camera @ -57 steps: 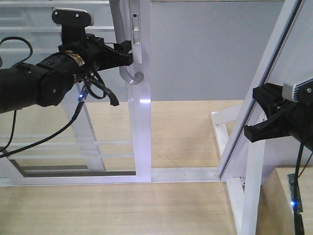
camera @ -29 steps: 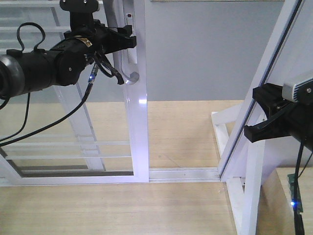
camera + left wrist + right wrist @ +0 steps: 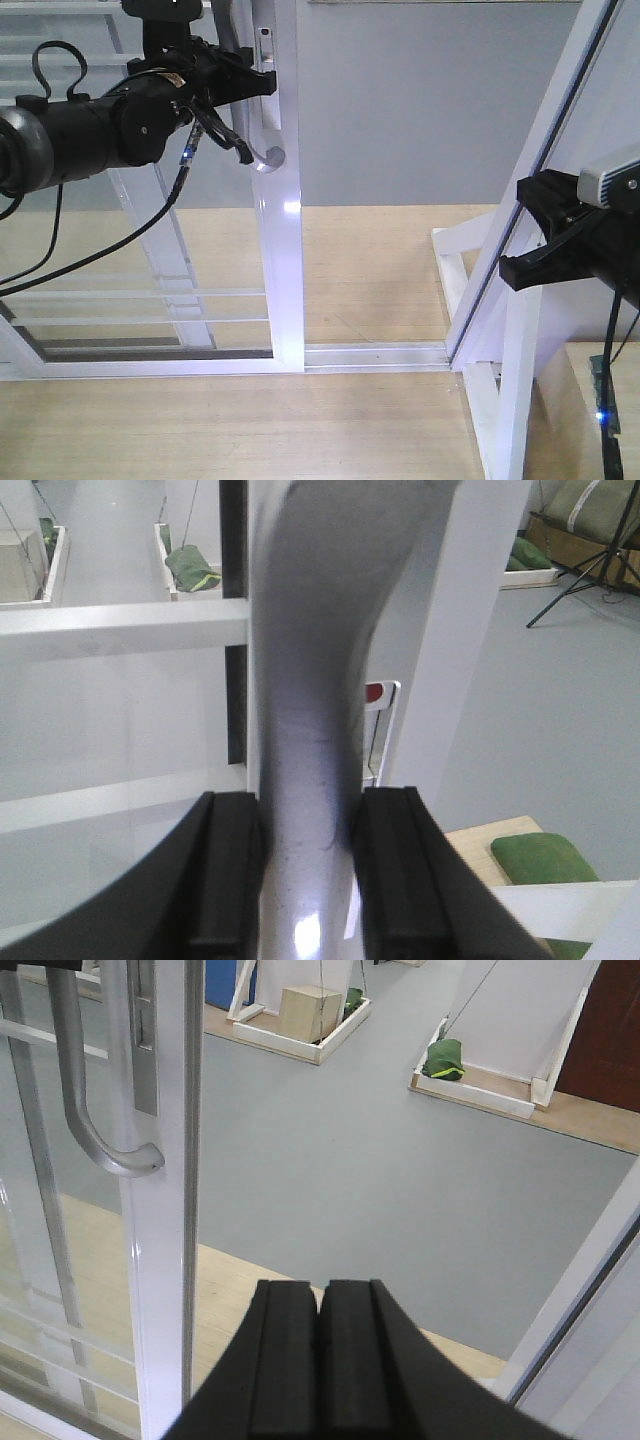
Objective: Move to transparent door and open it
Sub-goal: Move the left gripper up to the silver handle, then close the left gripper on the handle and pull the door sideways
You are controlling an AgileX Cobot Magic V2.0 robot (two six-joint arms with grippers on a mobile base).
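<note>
Two black fingers (image 3: 228,880) of the left gripper (image 3: 262,85) are clamped on the curved grey handle (image 3: 264,150), one pad on either side of the bar, high on the edge of the transparent door (image 3: 285,260). That door stands upright at the left of the front view, its white frame seated in the floor track (image 3: 380,352). Over on the right, the right gripper (image 3: 320,1360) hangs with its pads pressed together on nothing, beside the slanted white-framed panel (image 3: 560,130).
</note>
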